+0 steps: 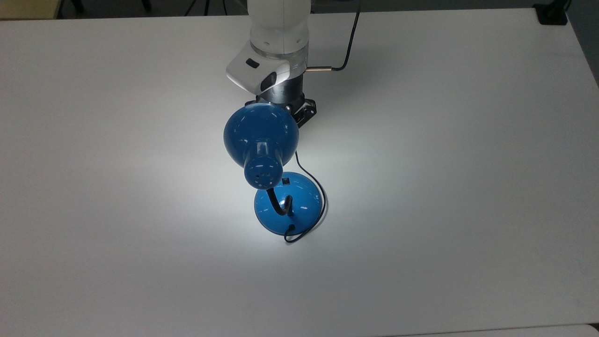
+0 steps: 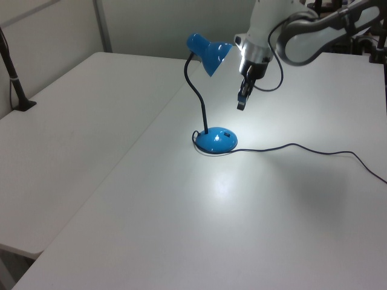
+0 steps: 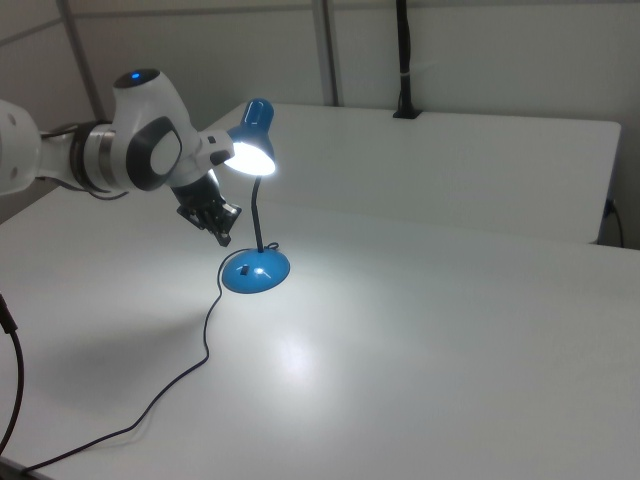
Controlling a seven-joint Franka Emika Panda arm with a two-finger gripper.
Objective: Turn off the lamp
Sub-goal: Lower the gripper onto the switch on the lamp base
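Beside the lit lamp [image 2: 210, 54], the gripper [image 2: 241, 104] is held pinched shut — the base switch [image 1: 286, 179] should be pressed squarely.

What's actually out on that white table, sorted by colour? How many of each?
Blue: 1, the lamp, lit, its base on the table.
Black: 1, its cord trailing across the table.
White and black: 1, the robot arm, its gripper above the base.
Total: 3
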